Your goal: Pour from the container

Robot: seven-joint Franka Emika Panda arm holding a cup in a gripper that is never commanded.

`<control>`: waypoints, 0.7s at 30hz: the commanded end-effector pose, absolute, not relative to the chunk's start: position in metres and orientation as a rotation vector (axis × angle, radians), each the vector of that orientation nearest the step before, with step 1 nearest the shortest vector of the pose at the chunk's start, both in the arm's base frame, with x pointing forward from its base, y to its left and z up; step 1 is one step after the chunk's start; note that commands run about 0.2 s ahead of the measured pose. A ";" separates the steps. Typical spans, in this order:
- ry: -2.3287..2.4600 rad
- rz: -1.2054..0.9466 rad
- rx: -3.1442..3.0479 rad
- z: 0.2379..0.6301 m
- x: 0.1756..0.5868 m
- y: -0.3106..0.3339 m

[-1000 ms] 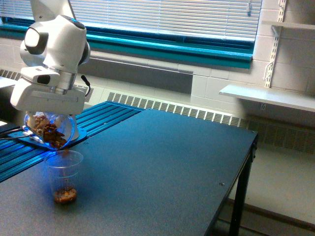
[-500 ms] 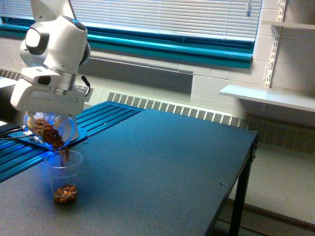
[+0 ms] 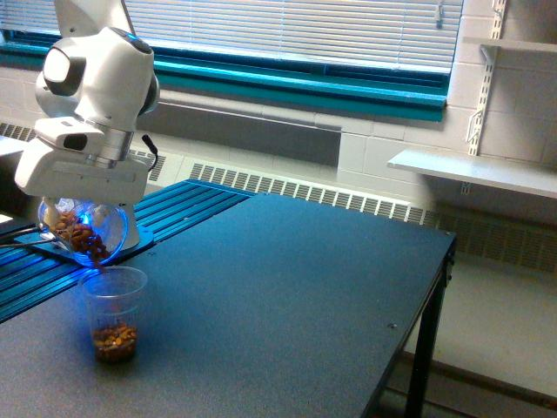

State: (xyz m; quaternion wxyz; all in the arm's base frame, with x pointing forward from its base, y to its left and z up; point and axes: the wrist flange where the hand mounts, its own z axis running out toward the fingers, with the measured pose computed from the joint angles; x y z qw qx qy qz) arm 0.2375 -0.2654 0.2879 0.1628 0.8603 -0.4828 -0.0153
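One white robot arm is being shown at the exterior view's left, above the near left part of a dark desk. The gripper is being held beneath the arm's broad white hand block, and the container is being grasped in it; the fingers themselves are being hidden by the block, so how the jaws are standing cannot be told beyond the container being carried there. The container, a clear rounded jar, is being held tilted with its mouth pointing downward and toward the desk's near edge. Brown nut-like pieces are being seen through its wall, gathered toward the mouth. A blue glow is being cast on the container and on the surface below it. A smaller clear plastic cup is being kept upright on the desk directly below the container's mouth, close to the desk's near left edge, with a gap between its rim and the container. A shallow layer of brown pieces is being held in the cup's bottom. A blue slatted surface is being seen beside the desk's far left edge, behind the container. The desk's right half is carrying nothing that can be made out.
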 end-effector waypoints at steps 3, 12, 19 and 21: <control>-1.347 -0.059 2.460 0.289 0.241 -0.268; -1.340 -0.070 2.457 0.289 0.244 -0.271; -1.325 -0.087 2.459 0.288 0.247 -0.271; -1.320 -0.090 2.461 0.287 0.248 -0.271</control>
